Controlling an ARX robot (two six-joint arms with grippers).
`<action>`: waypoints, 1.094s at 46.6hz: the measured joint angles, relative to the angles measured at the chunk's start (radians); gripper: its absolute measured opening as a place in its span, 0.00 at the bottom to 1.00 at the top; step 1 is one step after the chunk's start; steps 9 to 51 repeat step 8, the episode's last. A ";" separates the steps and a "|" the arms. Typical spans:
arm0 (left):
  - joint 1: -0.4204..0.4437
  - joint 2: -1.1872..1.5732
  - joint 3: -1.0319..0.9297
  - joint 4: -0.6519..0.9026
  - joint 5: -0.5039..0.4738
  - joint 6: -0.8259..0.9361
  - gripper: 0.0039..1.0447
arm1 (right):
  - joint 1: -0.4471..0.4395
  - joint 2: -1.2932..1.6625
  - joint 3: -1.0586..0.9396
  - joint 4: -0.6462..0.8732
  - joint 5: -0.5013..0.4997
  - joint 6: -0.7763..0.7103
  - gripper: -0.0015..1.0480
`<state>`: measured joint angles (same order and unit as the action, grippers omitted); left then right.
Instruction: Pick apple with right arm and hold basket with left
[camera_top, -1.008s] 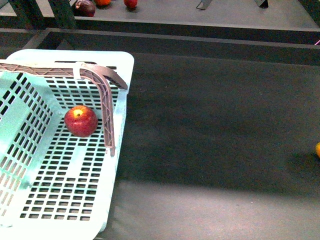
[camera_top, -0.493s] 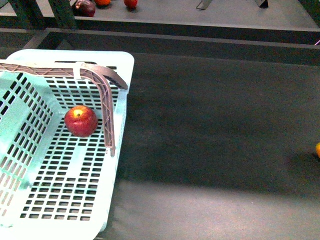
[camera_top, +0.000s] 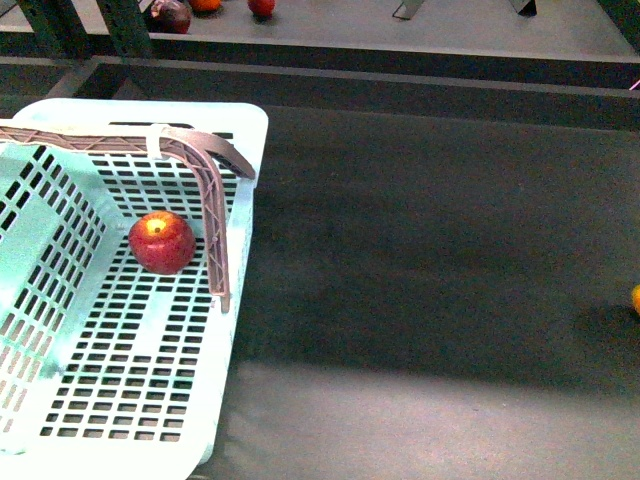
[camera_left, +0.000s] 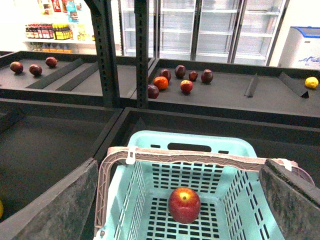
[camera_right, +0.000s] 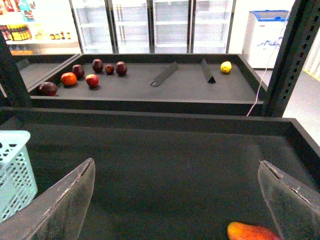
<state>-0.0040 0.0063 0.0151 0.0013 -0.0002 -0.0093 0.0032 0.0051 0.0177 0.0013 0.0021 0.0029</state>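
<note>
Round red apple with a yellow stem patch (camera_top: 161, 241) sits on the slotted floor of the pale mint plastic basket (camera_top: 236, 300), far-right part, just beside the ribbed brownish-mauve swing handle (camera_top: 214, 225). Basket is at the left of the dark counter (camera_top: 430, 250) and cut off by the frame edge. Left gripper (camera_left: 180, 200) hangs wide open above the basket, holding nothing. Right gripper (camera_right: 177, 205) is wide open and empty over bare counter, near an orange-yellow fruit (camera_right: 252, 232), only partly seen.

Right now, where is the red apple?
In the front view the apple lies on the slotted floor of the basket at the left, just beside the bent swing handle; neither gripper touches it.
</note>
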 joint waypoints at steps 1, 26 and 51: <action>0.000 0.000 0.000 0.000 0.000 0.000 0.93 | 0.000 0.000 0.000 0.000 0.000 0.000 0.91; 0.000 0.000 0.000 0.000 0.000 0.000 0.94 | 0.000 0.000 0.000 0.000 0.000 0.000 0.91; 0.000 0.000 0.000 0.000 0.000 0.000 0.94 | 0.000 0.000 0.000 0.000 0.000 0.000 0.91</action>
